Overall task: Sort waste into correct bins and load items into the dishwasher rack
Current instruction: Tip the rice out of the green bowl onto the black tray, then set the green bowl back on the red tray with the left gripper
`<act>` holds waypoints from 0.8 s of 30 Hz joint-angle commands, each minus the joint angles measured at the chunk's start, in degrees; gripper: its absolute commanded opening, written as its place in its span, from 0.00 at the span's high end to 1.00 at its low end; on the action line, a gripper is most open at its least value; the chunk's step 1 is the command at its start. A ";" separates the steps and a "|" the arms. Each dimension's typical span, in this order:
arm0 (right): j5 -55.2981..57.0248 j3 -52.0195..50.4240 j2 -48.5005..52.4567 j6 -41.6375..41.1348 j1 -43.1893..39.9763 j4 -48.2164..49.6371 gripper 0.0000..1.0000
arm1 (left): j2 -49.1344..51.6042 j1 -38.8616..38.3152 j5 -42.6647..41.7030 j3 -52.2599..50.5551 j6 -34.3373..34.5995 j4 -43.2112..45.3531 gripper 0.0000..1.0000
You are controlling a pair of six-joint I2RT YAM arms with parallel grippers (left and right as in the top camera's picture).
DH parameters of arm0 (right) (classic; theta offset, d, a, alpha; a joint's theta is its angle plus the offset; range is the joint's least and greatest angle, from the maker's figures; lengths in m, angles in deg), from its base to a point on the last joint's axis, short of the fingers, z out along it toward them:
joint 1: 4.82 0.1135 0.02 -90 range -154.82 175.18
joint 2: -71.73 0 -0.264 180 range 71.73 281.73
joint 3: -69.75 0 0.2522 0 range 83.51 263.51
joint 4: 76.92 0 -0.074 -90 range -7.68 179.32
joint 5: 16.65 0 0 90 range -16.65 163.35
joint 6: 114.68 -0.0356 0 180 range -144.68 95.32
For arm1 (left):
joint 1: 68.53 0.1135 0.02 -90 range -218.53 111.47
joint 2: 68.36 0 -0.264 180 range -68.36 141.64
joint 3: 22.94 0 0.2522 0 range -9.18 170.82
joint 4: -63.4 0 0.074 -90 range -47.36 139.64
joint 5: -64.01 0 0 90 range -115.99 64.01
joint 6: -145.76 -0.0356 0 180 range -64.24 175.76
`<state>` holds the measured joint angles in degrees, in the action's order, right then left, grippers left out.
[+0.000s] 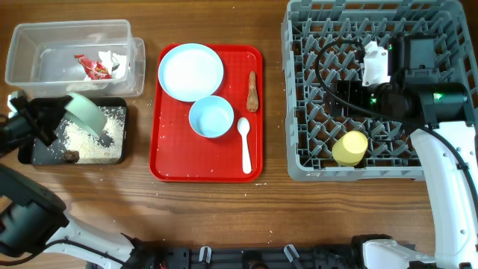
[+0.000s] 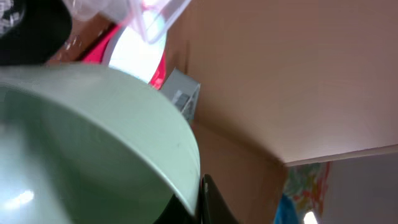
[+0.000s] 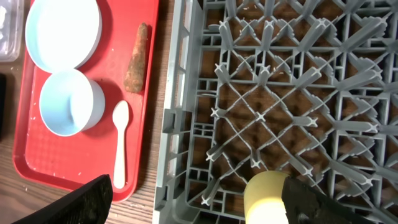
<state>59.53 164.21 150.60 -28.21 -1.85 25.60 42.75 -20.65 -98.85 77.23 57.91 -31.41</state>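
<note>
By the left edge of the table [image 1: 209,217], the left gripper [image 1: 67,113] pinches the rim of the pale green bowl [image 1: 87,112], likely light, stiff and slick; the right gripper [image 3: 202,200] hangs spread.

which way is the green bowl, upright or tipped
Tipped: the pale green bowl hangs steeply tilted above the black tray, not resting flat, and rice grains lie spread in the tray below it.

My left arm [image 1: 19,213] raised at the left side, its claw [image 1: 66,113] clamped tight on the rim of the pale green bowl [image 1: 88,113], bowl tilted, my right arm [image 1: 447,187] stretched forward, wrist turned left, its claw [image 3: 198,186] pointing down, fingers [image 3: 317,202] spread wide.
</note>
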 commanded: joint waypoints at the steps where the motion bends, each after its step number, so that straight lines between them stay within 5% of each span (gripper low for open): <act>1: 0.70 -0.52 0.52 0.55 0.24 0.61 0.11 | -8.35 -6.01 8.17 0.61 -5.81 -1.95 0.96; 3: 0.70 -0.52 0.52 0.55 0.24 0.70 0.11 | -14.45 -12.37 17.46 0.61 -5.01 -1.88 0.96; 7: 0.66 -0.52 0.52 0.55 0.24 1.99 0.11 | -21.00 -31.63 46.21 0.61 7.37 2.08 0.96; 11: 0.83 -0.52 0.52 0.59 0.24 2.23 0.10 | -20.13 -52.28 62.34 -3.02 16.94 5.68 0.96; 18: 0.90 -0.52 0.52 1.81 0.24 2.82 0.10 | -19.80 -69.99 72.39 -22.21 27.10 19.02 0.96; 24: 0.87 -0.52 0.52 1.84 0.24 2.78 0.10 | -19.80 -71.08 74.14 -26.64 27.06 24.57 0.89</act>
<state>59.90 164.21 150.60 -27.36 -1.85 28.28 22.93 -91.51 -27.49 51.57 83.94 -7.98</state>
